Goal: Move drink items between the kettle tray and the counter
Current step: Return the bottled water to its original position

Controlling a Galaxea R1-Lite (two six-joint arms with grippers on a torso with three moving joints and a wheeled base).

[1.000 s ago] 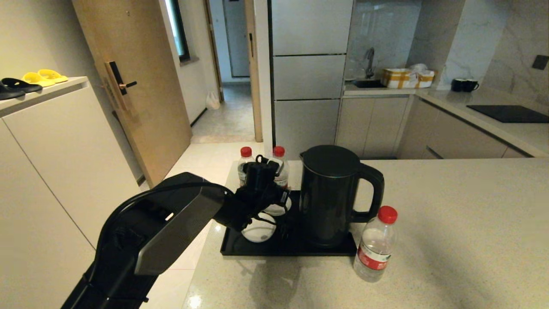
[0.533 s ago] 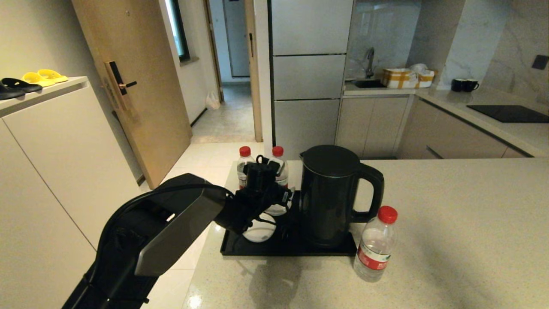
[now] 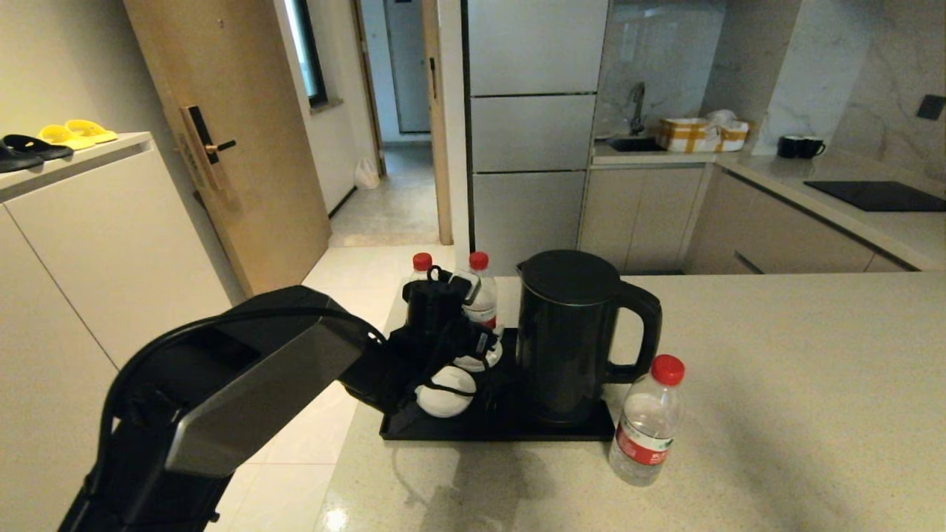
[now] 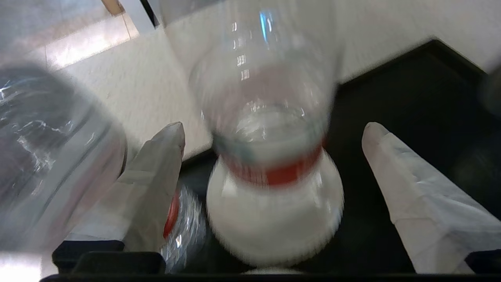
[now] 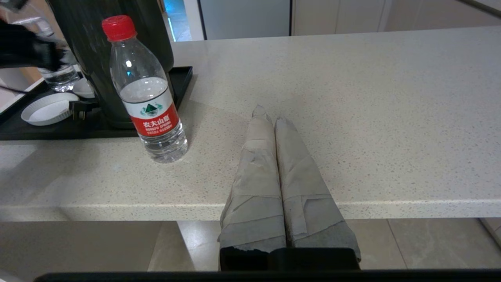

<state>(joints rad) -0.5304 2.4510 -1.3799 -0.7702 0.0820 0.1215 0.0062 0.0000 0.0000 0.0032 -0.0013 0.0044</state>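
The left gripper [image 4: 274,133] has its fingers spread wide around a bottle [image 4: 270,117] standing on a small white dish [image 4: 274,223] at the tray's [image 3: 502,432] eleven o'clock corner. It should back away with its fingers open, leaving the bottle standing. The right gripper [image 5: 270,117] rests pressed together by the counter's [image 5: 352,98] edge.

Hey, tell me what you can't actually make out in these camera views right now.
- Head view: the left gripper is hidden by its own wrist, so contact with the far bottles is unclear.
- Left wrist view: the bottle between the fingers is blurred; its label is unreadable.
- Head view: the right gripper is out of frame.
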